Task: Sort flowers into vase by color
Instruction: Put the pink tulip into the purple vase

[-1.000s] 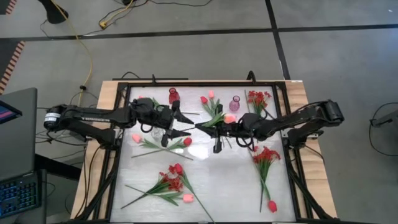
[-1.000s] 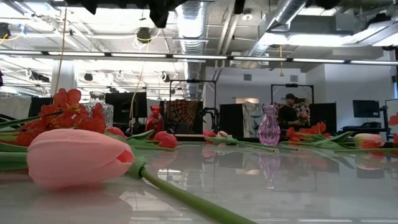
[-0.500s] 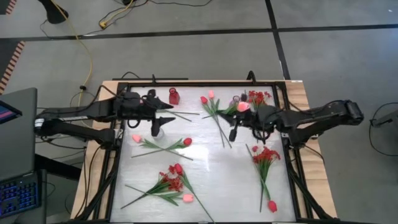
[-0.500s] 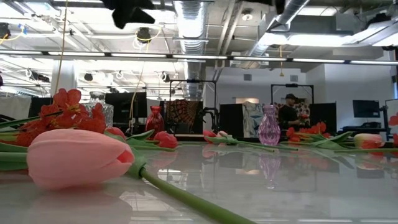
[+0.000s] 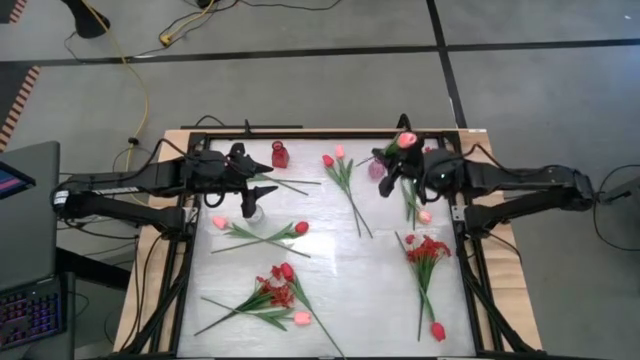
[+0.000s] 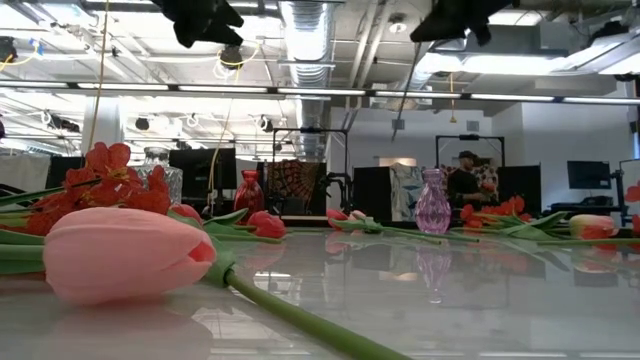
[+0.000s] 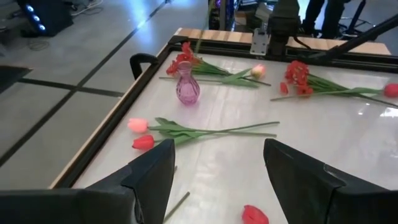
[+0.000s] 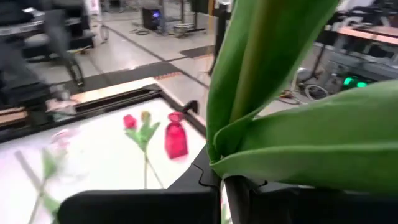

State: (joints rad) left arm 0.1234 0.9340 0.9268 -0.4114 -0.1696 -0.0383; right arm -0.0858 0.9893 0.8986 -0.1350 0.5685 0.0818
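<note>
In the high view the right gripper is sitting in the upper right of the frame, its arm stretching in nearly level from the right edge, and its fingers are pinching together on the stem of a pink tulip whose bloom is showing just above the gripper, at the table's far edge. The right wrist view is showing that stem and its broad green leaves rising from between the dark fingers. The purple vase is standing just beside the gripper, toward the frame's centre. The left gripper is reaching in from the left edge in the upper left, raised above the table, with its fingers standing apart and nothing between them; the clear vase is sitting just below it in the frame and the red vase just above and right. Other flowers are lying flat on the white table: a red spray at centre right and a mixed red bunch at lower left.
</note>
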